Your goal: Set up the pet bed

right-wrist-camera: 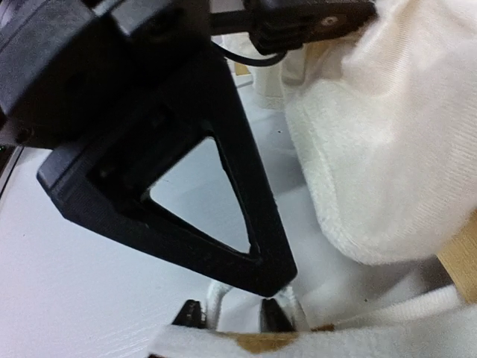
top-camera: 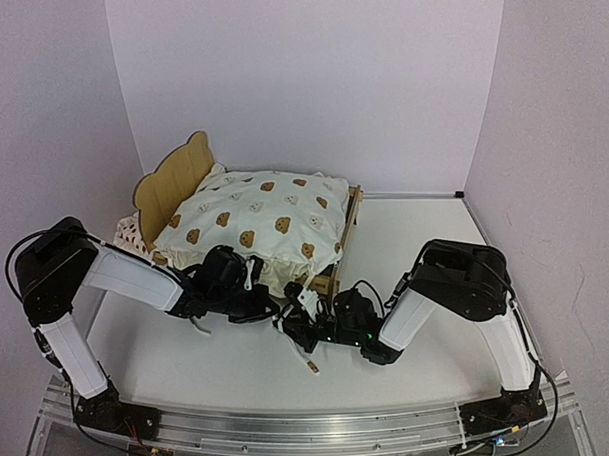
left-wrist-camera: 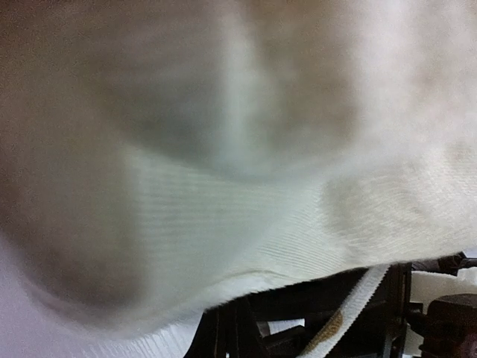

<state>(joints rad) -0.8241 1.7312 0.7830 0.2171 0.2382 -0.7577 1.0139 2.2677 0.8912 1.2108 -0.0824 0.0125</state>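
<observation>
pet bed (top-camera: 173,185) sits at 11 o'clock on the table (top-camera: 425,244), with the bear-ear headboard toward 10 o'clock and the foot toward 4. The bear-print cushion (top-camera: 259,215) lies on top, covers the base and overhangs the near rail. A small white patterned pillow (top-camera: 130,232) is against the bed at its 9 o'clock.

Both grippers meet at 6 o'clock of the cushion's near edge, low over the table.
- Left gripper (top-camera: 274,311): jaws closed. Its wrist view is mostly blurred cream cloth, so can't tell if anything is pinched.
- Right gripper (right-wrist-camera: 232,317): tips apart, white tie (right-wrist-camera: 373,317) looped by them, nothing visibly clamped.

A loose tie end (top-camera: 310,364) lies on the table at 6 o'clock of the grippers.
</observation>
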